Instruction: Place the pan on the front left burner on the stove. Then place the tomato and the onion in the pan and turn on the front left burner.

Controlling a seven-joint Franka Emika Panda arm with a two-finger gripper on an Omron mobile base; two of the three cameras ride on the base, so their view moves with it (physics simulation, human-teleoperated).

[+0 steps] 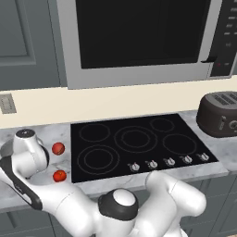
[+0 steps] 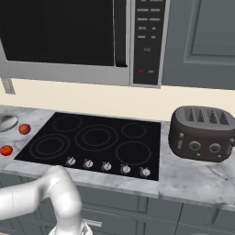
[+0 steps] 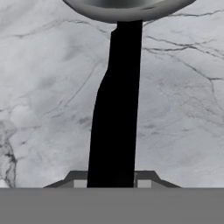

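In the hand view the pan's long black handle (image 3: 116,109) runs up from between my fingertips (image 3: 146,179) to its silver bowl (image 3: 127,11) at the top. My gripper (image 3: 110,181) is shut on the handle, over the marble counter. The right base view shows the pan's rim (image 2: 7,123) at the far left, beside the stove (image 2: 151,137). On the counter left of the stove (image 1: 152,150) lie the duller onion (image 1: 58,148) (image 2: 24,129) and, nearer the front, the bright tomato (image 1: 59,176) (image 2: 6,150). The front left burner (image 1: 98,159) (image 2: 49,146) is bare.
A row of silver knobs (image 1: 169,162) (image 2: 105,166) lines the stove's front edge. A dark toaster (image 1: 217,113) (image 2: 202,133) stands on the counter to the right. A microwave (image 1: 139,37) hangs above the stove. My arm's white links cover the counter's left front corner.
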